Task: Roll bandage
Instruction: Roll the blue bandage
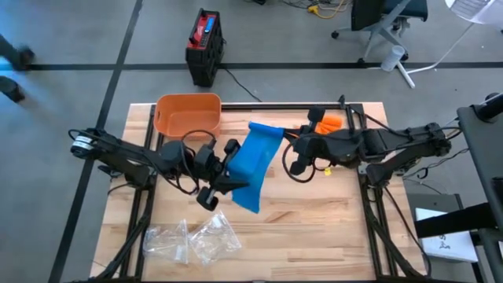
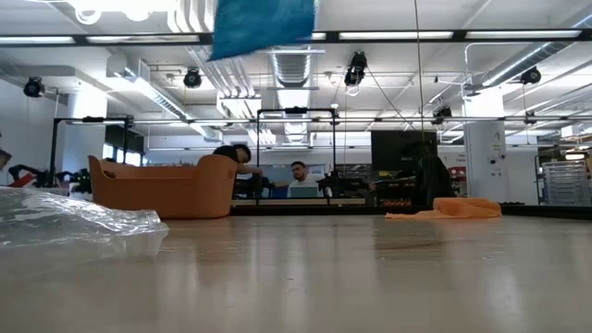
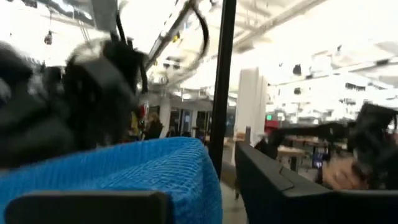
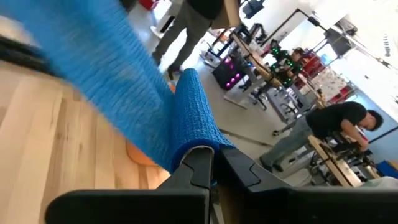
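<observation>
A blue knitted bandage (image 1: pixel 258 161) hangs as a wide strip high above the table between my two grippers; the low view shows only its lower edge (image 2: pixel 264 23) at the picture's top. My right gripper (image 1: pixel 289 147) is shut on its far end, over the table's middle. My left gripper (image 1: pixel 234 179) stands at the strip's near end with its fingers apart. In the left wrist view the bandage (image 3: pixel 143 171) covers one finger while the other finger (image 3: pixel 273 183) stands bare. My left gripper is open, and the bandage's near part (image 3: pixel 124 177) lies over one finger (image 3: pixel 81 208). The fingers come from the table's left, slanting upward. I cannot tell whether the other finger touches the cloth. My right gripper pinches the bandage's rolled far end (image 4: pixel 196 124) between its two fingertips (image 4: pixel 200 163), coming from the table's right, about level. The strip runs from the hold toward my left gripper, lifted clear of the table.
An orange bin (image 1: pixel 187 114) stands at the far left, an orange thing (image 1: pixel 330 122) lies at the far right, and clear plastic bags (image 1: pixel 192 240) lie near the front left. A black-and-red box (image 1: pixel 204 43) sits on the floor beyond. People are in the room behind.
</observation>
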### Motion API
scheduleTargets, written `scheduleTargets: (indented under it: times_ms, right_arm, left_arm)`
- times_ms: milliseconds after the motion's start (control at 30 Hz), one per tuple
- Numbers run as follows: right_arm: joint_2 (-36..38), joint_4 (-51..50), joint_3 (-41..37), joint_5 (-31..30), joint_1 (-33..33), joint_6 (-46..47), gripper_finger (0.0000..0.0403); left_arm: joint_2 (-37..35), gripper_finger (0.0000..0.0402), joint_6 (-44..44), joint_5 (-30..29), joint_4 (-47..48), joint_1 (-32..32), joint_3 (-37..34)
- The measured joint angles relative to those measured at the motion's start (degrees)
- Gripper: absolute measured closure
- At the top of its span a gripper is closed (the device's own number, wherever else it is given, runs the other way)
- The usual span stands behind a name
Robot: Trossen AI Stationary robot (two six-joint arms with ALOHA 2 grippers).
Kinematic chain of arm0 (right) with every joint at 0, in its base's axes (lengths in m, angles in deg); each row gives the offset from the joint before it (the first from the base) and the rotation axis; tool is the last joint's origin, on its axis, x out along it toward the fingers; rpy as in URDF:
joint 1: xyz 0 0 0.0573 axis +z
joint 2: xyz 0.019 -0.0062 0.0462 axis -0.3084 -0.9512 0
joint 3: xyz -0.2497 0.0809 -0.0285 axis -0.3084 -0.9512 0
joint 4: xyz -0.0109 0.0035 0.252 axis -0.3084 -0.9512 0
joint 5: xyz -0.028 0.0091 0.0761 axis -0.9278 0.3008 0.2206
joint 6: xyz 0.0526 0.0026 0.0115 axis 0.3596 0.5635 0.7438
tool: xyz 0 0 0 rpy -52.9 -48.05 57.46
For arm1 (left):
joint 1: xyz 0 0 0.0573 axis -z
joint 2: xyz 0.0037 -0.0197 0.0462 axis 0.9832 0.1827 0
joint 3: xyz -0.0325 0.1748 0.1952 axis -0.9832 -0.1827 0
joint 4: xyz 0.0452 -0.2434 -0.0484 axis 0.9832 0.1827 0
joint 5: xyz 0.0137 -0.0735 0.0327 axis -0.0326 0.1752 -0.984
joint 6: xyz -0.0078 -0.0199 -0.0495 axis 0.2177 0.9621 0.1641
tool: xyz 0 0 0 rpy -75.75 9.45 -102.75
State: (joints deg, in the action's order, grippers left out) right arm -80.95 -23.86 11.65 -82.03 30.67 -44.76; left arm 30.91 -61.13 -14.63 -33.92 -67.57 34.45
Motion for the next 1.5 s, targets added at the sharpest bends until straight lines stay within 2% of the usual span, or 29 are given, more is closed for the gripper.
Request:
scheduleTargets:
  times_ms: [100, 267, 400, 500, 633, 733, 933, 1000, 1100, 1200, 1433, 1500]
  right_arm:
    - [-0.2, 0.0, -0.7, 0.4, 0.0, 0.5, 0.04]
    - [-0.8, -1.5, -1.0, 6.7, 0.0, 3.8, 0.04]
    - [-1.9, -3.7, -1.1, 10.2, 0.1, 5.7, 0.04]
    - [-2.6, -6.3, -1.1, 12.1, 0.2, 7.3, 0.04]
    - [-3.2, -9.2, -1.1, 12.6, 0.5, 8.8, 0.04]
    - [-2.7, -10.5, -1.1, 12.5, 0.5, 9.6, 0.04]
    - [-0.5, -12.2, -1.1, 11.0, 0.8, 10.5, 0.04]
    - [0.3, -12.2, -1.1, 10.2, 1.0, 10.6, 0.04]
    - [1.5, -13.3, -1.1, 8.6, 1.3, 10.6, 0.04]
    - [2.6, -14.4, -1.1, 5.7, 1.4, 10.5, 0.04]
    - [3.5, -15.6, -1.1, 5.7, 2.0, 10.4, 0.04]
    - [3.9, -16.6, -1.1, 5.7, 2.1, 10.4, 0.04]
  left_arm:
    - [-0.1, 0.0283, 1.1, 0.0, 0.0, -0.7, 1.9]
    - [-0.1, 0.0245, 4.9, 0.0, 0.4, -3.6, 4.0]
    - [-0.1, 0.0216, 11.2, 0.0, 1.4, -7.3, 6.0]
    - [-0.1, 0.0197, 16.7, 1.1, 6.1, -10.3, 8.2]
    - [-0.2, 0.0173, 22.6, 7.2, 15.2, -13.5, 12.1]
    - [-0.2, 0.0158, 23.4, 10.5, 21.1, -14.2, 14.8]
    - [-0.7, 0.0143, 22.1, 10.8, 20.4, -12.9, 16.2]
    - [-1.1, 0.0152, 20.7, 10.7, 20.3, -12.2, 16.1]
    - [-1.4, 0.0187, 19.4, 9.3, 20.1, -11.0, 15.6]
    - [-1.5, 0.0234, 19.5, 8.8, 20.0, -10.1, 15.0]
    - [-2.7, 0.0368, 19.7, 5.8, 18.5, -8.1, 12.8]
    - [-3.6, 0.0392, 19.9, 4.6, 18.2, -7.9, 12.5]
